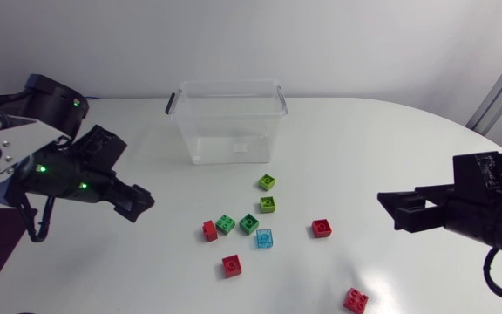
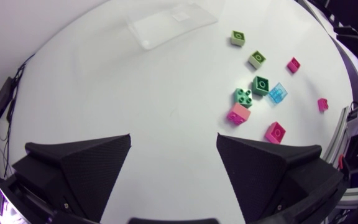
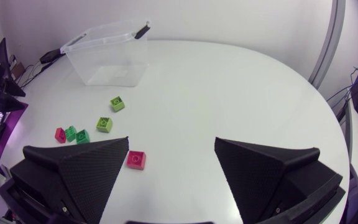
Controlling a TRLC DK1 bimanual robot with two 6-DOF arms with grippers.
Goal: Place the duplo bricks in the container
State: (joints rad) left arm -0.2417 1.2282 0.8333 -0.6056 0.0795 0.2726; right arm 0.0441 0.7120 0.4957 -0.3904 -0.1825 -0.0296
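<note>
Clear container open-topped; bricks (red, green, blue) outside it; left end effector, right end effector apart.

Light was bright and even, falling from above onto the white table, with no hard glare anywhere on it. The clear container threw only a faint grey shadow at its base, and pale highlights ran along its rim. The bricks in front of the container each carried a small, soft-edged shadow. Further from the container, toward the right arm, a broad dim patch lay on the tabletop. Small green lamps glowed on the left arm. In both wrist views the table's edge bowed strongly, most of all far from the container.
</note>
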